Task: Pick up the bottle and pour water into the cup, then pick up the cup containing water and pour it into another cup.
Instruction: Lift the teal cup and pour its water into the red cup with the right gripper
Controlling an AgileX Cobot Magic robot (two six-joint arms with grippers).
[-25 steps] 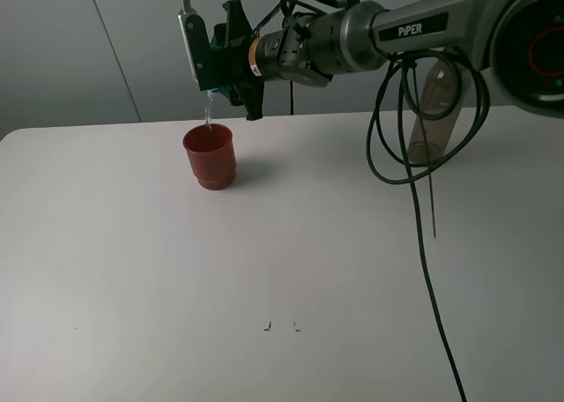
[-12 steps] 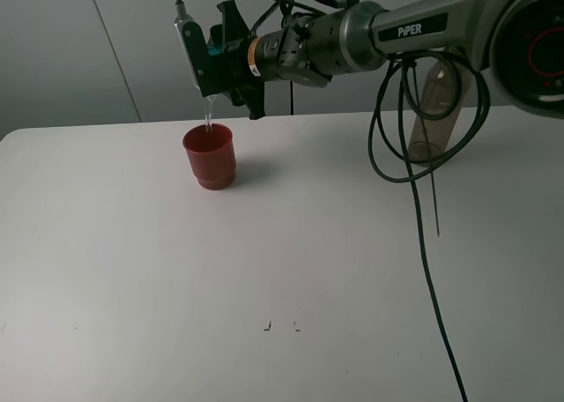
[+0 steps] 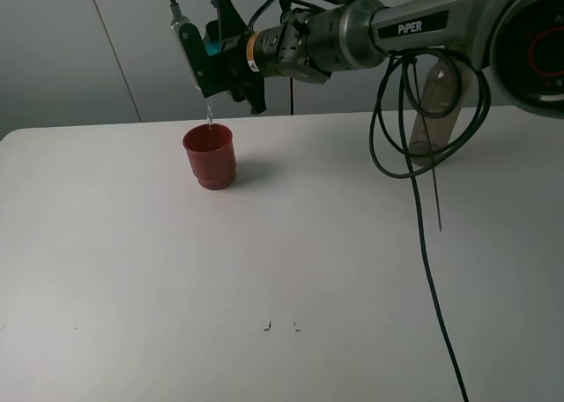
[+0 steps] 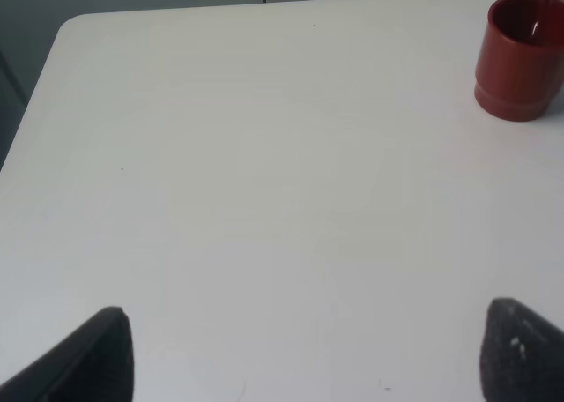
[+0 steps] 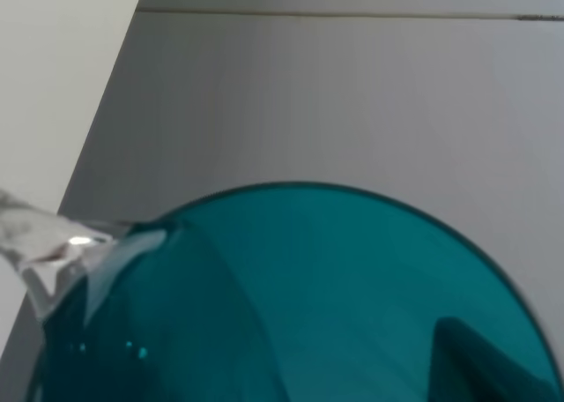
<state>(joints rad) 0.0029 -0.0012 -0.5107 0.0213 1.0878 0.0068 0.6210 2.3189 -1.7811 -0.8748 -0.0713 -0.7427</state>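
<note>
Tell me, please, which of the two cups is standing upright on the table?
The red cup: it stands upright on the table, while the teal cup is held tipped in the air just above it.

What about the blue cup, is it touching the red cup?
Apart. The exterior high view shows the blue cup tipped in the air above the red cup, with only a thin water trickle between.

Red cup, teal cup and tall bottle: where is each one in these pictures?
red cup (image 3: 210,160): high outside view, on its outer wall.
teal cup (image 5: 308,305): right wrist view, on its see-through side.
bottle (image 3: 436,111): high outside view, mid-body, behind the cables (image 3: 381,155).
</note>
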